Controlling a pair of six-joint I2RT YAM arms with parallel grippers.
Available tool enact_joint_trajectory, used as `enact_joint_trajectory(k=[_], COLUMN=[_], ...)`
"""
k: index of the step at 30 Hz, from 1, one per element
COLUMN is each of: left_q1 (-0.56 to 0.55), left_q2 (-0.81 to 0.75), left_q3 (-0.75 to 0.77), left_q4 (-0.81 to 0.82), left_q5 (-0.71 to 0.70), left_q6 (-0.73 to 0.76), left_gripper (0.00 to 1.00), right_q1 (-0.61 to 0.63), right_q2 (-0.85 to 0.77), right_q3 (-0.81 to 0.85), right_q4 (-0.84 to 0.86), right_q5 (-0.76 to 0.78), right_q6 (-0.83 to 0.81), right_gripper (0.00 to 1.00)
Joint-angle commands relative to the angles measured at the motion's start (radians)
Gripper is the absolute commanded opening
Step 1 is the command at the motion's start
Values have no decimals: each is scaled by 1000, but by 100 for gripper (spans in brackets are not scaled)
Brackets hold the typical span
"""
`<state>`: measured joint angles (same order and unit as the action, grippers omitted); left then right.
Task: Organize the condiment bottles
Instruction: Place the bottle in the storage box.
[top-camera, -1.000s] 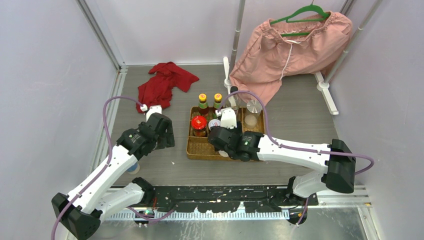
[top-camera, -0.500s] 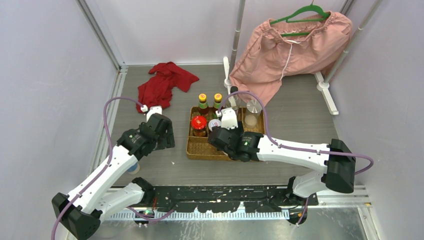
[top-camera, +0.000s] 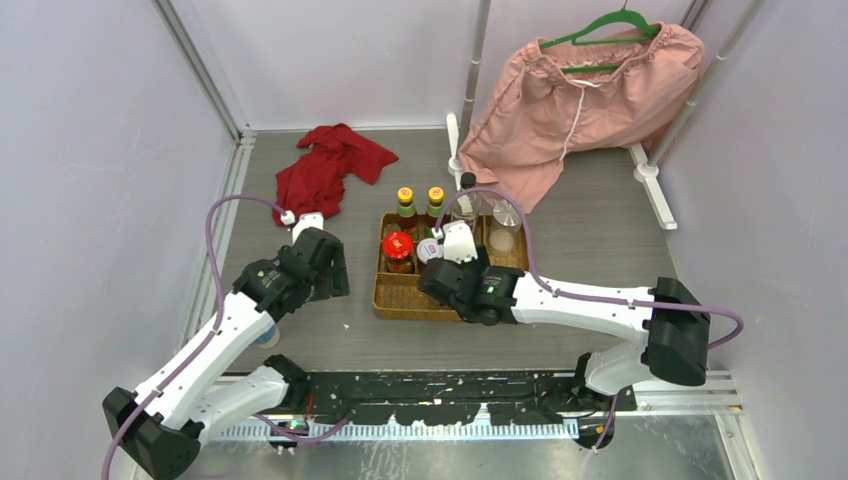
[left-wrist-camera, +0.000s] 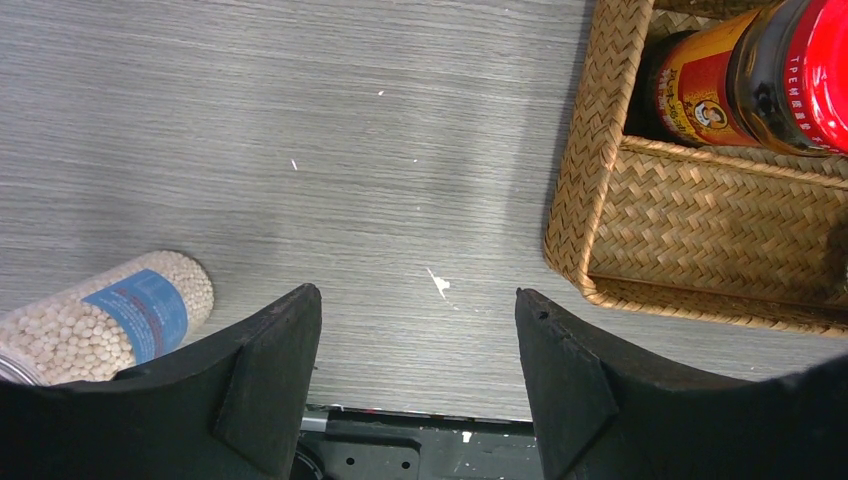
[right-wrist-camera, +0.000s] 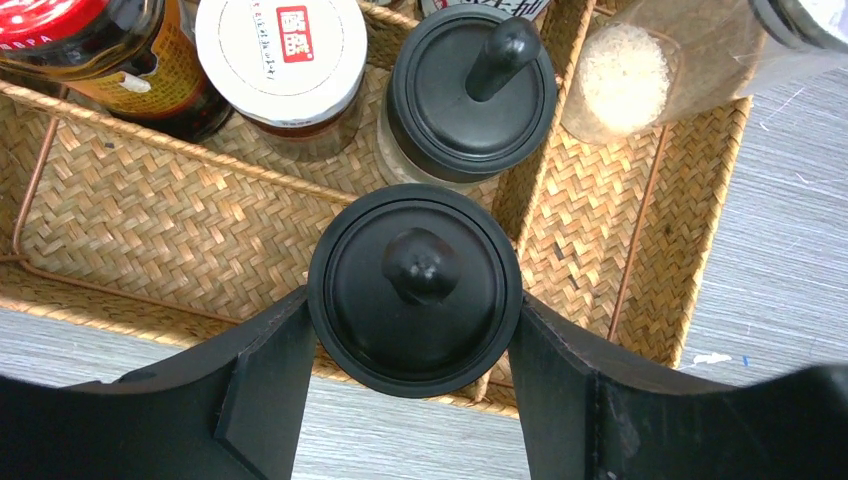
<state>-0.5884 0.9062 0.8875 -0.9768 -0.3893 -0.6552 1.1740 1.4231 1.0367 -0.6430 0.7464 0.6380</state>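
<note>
My right gripper is shut on a black-lidded shaker, with both fingers against the rim of its lid, over the near edge of the wicker tray. Just behind it in the tray stand another black-lidded shaker, a white-lidded jar, a red-lidded jar and a clear shaker of white grains. Two yellow-capped sauces and a black-capped clear bottle stand at the tray's back. My left gripper is open and empty, left of the tray. A blue-labelled bottle of white beads lies on the table to its left.
A red cloth lies at the back left of the table. Pink shorts on a green hanger hang at the back right, by a white stand. Walls close in both sides.
My right arm has edged slightly with the black-lidded shaker still in its grip. The left arm has not visibly moved.
</note>
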Motion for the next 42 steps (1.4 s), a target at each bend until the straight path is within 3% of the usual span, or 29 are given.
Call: enact_joint_trajectory(k=[1, 25, 30, 33, 35, 39, 42], left_q1=[3, 4, 3, 3, 3, 3, 4], left_q2=[-13, 4, -3, -3, -5, 6, 33], left_q3=[5, 4, 3, 2, 4, 29, 94], left_q4=[28, 40, 35, 32, 28, -13, -119], left_q5=[2, -7, -16, -13, -12, -24, -97], left_q6=[-14, -6, -9, -12, -16, -43, -144], left_gripper=[72, 71, 71, 71, 72, 76, 80], right_q1=[-5, 1, 12, 19, 29, 38, 39], right_q2=[3, -112, -112, -112, -116, -147, -196], right_q3=[-15, -231, -243, -239, -232, -215, -203], right_q4=[74, 301, 316, 299, 277, 220, 161], right_q5=[39, -26, -35, -29, -13, 19, 44], right_q6=[13, 50, 50, 60, 68, 76, 87], right_gripper=[52, 57, 70, 91, 99, 100, 100])
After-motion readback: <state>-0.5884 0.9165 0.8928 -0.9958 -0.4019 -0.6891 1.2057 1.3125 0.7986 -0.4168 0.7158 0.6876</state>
